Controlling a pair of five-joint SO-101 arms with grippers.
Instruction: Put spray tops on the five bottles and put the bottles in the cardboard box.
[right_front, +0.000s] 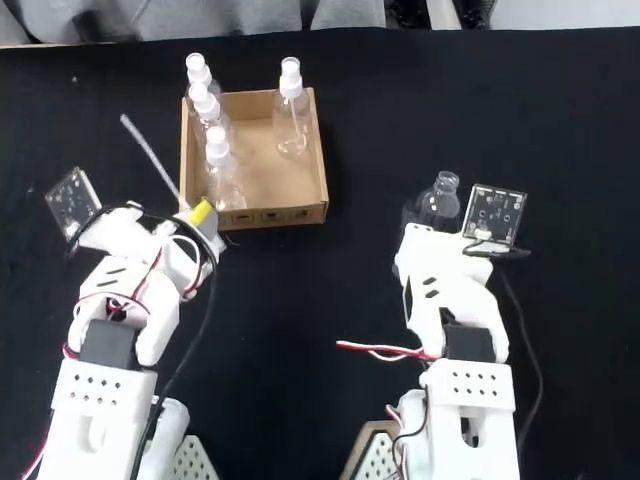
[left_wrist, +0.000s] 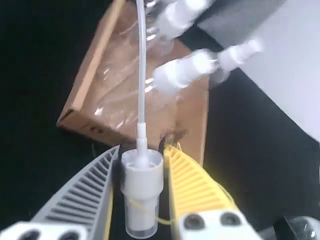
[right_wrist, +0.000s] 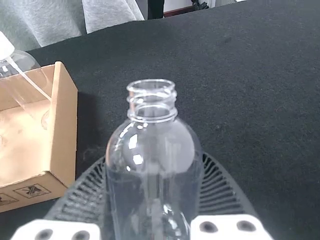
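Spray top clamped in left pincer, tube pointing up and left, away from cardboard box. Uncapped bottle gripped upright in right pincer, neck above jaws. Best to thread tube tip into neck first, then seat cap.

A robotics lab bench: two white arms with loose wiring at a black-covered table.

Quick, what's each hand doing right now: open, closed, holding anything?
Left hand: closed on a spray top.
Right hand: closed on a bottle with no top.
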